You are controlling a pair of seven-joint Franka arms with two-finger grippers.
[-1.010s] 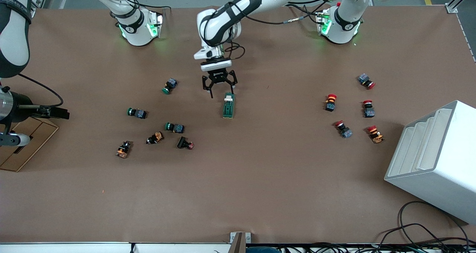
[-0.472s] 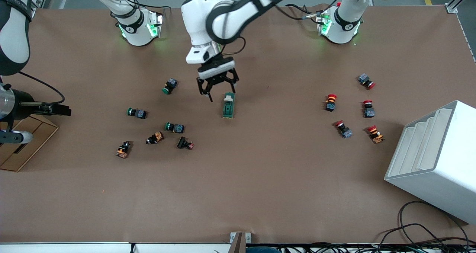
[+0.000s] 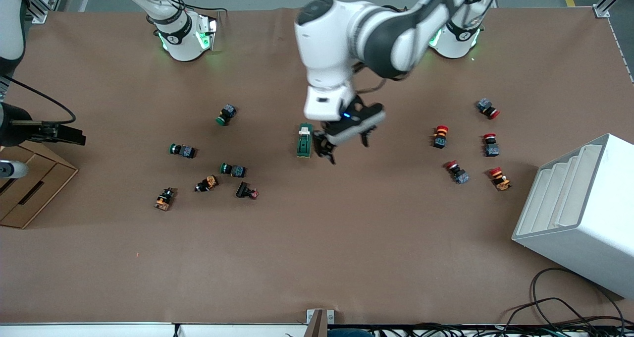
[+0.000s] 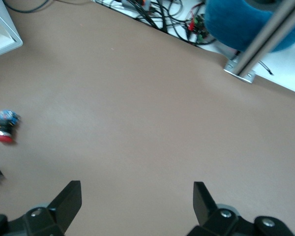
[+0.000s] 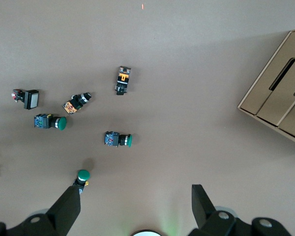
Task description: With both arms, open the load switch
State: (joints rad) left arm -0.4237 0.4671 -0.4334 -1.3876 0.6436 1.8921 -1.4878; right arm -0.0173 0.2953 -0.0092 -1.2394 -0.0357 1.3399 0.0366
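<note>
Front view: one switch (image 3: 304,140) lies mid-table, white tab at its 12 o'clock end. The left gripper (image 3: 346,150) rises over bare table (image 3: 317,257) at the switch's 3 o'clock, fingers spread wide and empty, moving quickly away from the switch. The right gripper (image 3: 74,138) waits at 9 o'clock by the box (image 3: 29,188). Five red buttons (image 3: 441,135) sit toward 3 o'clock. Six others, three of them green (image 3: 181,150), sit toward 8.

Left wrist view: wide-open fingers (image 4: 71,194), nothing between.

Right wrist view: likewise agape and empty, above those six.
</note>
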